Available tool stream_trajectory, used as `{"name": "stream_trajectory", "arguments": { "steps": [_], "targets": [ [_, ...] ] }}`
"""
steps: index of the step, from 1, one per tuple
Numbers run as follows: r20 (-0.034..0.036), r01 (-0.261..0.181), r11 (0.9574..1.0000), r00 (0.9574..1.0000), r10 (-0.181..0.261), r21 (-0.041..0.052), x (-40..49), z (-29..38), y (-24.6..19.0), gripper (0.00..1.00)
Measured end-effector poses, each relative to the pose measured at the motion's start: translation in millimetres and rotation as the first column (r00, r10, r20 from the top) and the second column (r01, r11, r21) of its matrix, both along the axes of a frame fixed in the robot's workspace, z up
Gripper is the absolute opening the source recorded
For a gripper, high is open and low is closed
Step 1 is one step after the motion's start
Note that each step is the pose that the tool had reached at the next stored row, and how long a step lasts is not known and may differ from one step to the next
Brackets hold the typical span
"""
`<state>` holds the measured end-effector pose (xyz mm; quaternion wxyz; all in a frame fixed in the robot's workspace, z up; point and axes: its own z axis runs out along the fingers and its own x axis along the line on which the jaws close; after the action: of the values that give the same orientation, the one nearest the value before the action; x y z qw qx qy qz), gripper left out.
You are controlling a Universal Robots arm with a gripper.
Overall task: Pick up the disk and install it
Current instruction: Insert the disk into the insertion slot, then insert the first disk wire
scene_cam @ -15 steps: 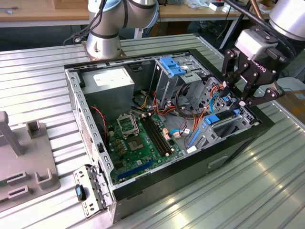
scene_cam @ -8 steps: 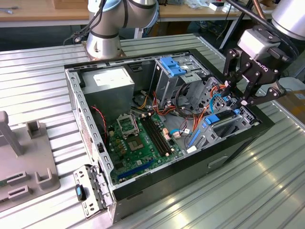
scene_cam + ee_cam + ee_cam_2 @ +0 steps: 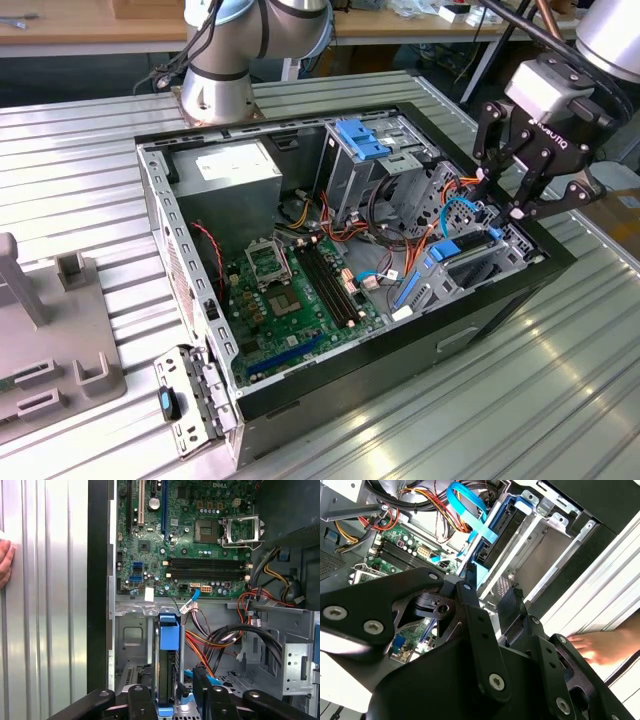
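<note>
in the exterior view, the gripper (image 3: pixel 500 196) is hovering with its fingers spread over the drive cage at the exterior view's right end of the open computer case (image 3: pixel 165 215). the disk (image 3: pixel 468 246) is sitting in that cage, its blue rails showing.

in the second wrist view, the black fingers (image 3: pixel 470 595) are standing apart just beside the disk (image 3: pixel 495 545), and a person's hand (image 3: pixel 605 647) is resting on the ribbed table (image 3: pixel 620 555).

in the first wrist view, the disk (image 3: pixel 168 655) is standing on edge in the cage, between the spread fingers (image 3: pixel 142 700), near the motherboard (image 3: pixel 190 540).
</note>
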<state>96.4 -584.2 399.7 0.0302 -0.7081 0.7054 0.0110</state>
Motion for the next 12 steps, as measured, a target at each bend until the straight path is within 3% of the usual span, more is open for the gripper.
{"name": "stream_trajectory", "arguments": {
  "steps": [4,7,12],
  "targets": [
    [0.0,0.0,1.0,1.0,0.0,0.0,1.7,0.0,0.0,0.44],
    [0.0,0.0,1.0,1.0,0.0,-0.0001,9.6,-0.2,0.0,0.44],
    [0.0,0.0,1.0,1.0,0.0,0.0,11.1,-0.2,0.0,0.44]
  ]
}}
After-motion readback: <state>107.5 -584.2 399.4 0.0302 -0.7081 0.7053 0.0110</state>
